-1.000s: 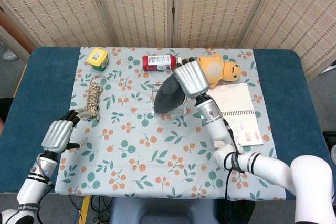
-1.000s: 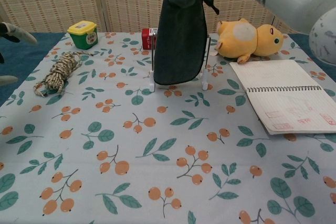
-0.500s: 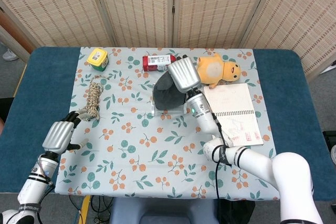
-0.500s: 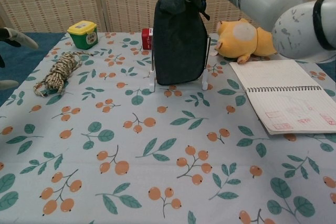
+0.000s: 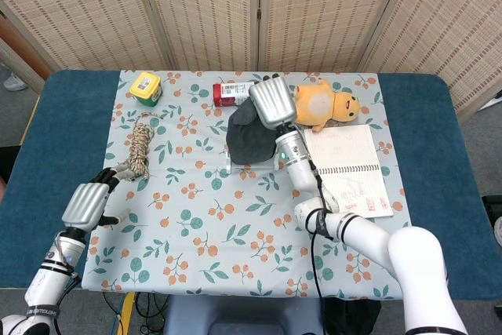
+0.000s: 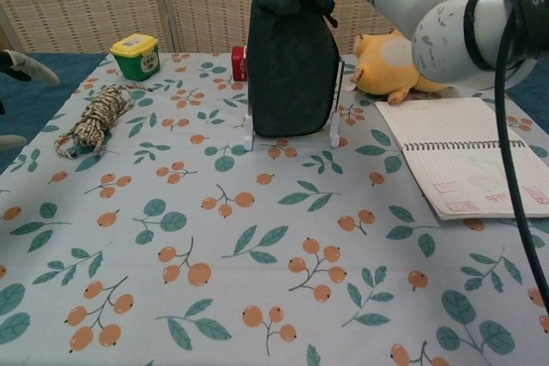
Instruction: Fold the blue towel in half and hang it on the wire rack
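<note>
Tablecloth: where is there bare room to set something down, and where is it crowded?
The near half of the tablecloth is bare, bordered by the rope bundle, wire rack and notebook. The far edge is crowded: green jar, red bottle, towel held by the right hand, plush toy.

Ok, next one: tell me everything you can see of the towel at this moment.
The towel looks dark blue-grey, of a soft, matte cloth. It hangs in front of the wire rack, its lower edge a little above the tablecloth, hiding most of the rack apart from the white feet and one upright. Its top is bunched where the right hand is on it; the chest view cuts off the fingers there, so the grip itself is unclear. It hangs fairly straight. A red bottle lies behind it, a plush toy beside it.
</note>
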